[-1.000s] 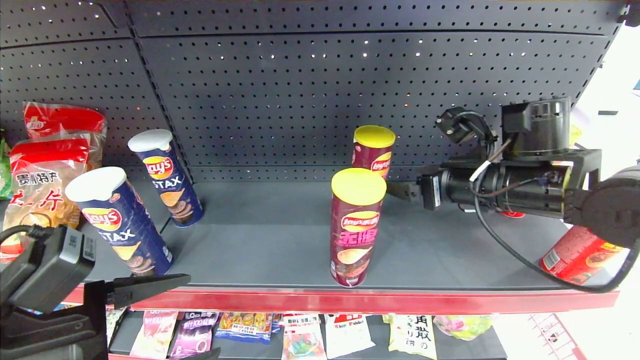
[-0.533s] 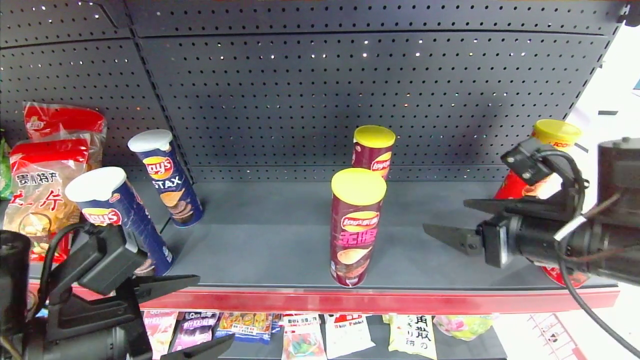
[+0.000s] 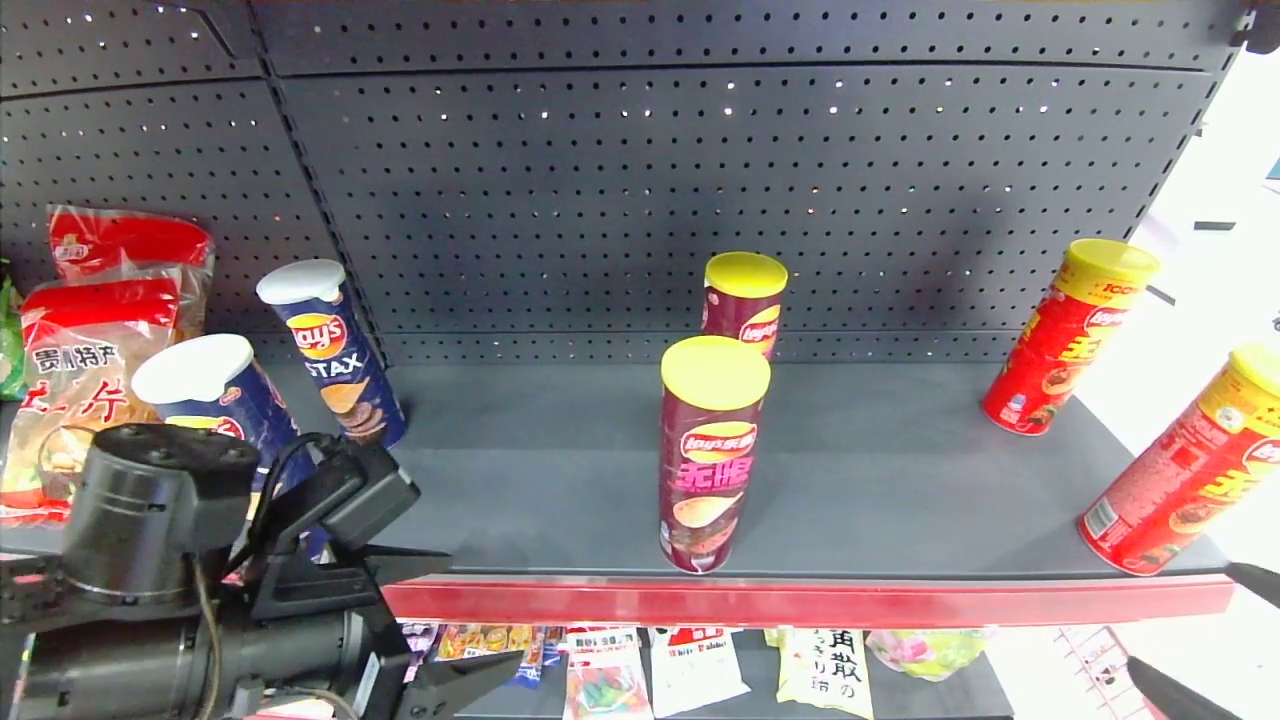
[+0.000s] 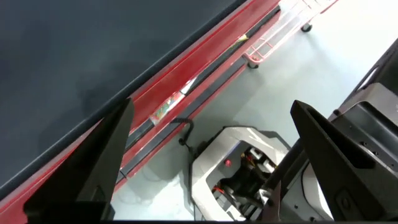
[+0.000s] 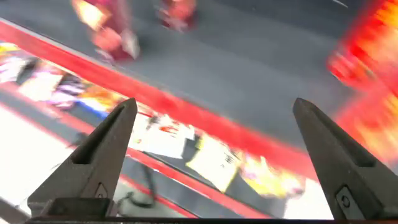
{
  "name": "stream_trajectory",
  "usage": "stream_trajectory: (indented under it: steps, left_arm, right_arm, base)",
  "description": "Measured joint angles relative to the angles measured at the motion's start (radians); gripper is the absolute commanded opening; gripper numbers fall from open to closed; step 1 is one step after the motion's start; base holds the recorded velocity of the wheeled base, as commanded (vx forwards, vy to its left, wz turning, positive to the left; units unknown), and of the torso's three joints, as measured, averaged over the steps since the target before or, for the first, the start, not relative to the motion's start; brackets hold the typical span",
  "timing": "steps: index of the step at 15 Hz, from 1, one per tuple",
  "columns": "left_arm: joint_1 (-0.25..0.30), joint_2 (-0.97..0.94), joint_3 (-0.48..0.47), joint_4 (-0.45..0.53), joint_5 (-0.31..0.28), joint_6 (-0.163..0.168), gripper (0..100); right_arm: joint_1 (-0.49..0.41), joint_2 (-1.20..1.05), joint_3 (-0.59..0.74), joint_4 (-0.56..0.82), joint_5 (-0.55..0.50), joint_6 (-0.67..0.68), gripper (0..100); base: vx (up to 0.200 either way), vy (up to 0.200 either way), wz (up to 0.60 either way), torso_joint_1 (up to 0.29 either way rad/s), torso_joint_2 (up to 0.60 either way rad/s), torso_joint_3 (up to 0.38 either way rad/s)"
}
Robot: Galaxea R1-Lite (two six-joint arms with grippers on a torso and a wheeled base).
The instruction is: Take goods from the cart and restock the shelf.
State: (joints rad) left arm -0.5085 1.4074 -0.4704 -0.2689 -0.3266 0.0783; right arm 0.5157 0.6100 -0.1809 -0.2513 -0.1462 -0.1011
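Six cylindrical crisp cans stand on the dark grey metal shelf (image 3: 850,480) with its red front edge: two blue white-lidded cans (image 3: 335,350) toward the left end, two maroon yellow-lidded cans (image 3: 712,450) mid-shelf, one by the front edge and one at the back, and two red yellow-lidded cans (image 3: 1070,335) at the right end. Red crinkly snack bags (image 3: 90,340) sit at the far left. The left gripper (image 3: 486,606) hangs at the front edge near the left end, fingers spread wide, holding nothing; the right gripper (image 5: 214,106) sits off the right front corner, fingers likewise wide apart and empty
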Motion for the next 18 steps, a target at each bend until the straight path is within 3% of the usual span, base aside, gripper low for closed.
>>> stream_trajectory:
  steps: [4,7,12,18]
  left_arm:
    - [-0.030,0.134,-0.114,-0.001,0.006,-0.001,100]
    - [-0.037,0.209,-0.182,-0.010,0.039,0.000,100]
    - [-0.069,0.330,-0.223,-0.142,0.126,-0.004,100]
    - [-0.094,0.412,-0.303,-0.145,0.141,-0.001,100]
  right_arm:
    - [-0.208,-0.294,0.091,0.216,-0.051,0.044,100]
    - [-0.300,-0.438,0.119,0.320,-0.055,0.070,100]
    - [-0.318,-0.508,0.124,0.321,-0.056,0.073,100]
    - [-0.318,-0.518,0.124,0.320,-0.056,0.073,100]
  base:
    - [0.000,0.000,0.00,0.000,0.00,0.000]
    - [0.000,0.000,0.00,0.000,0.00,0.000]
    - [0.000,0.000,0.00,0.000,0.00,0.000]
    - [0.000,0.000,0.00,0.000,0.00,0.000]
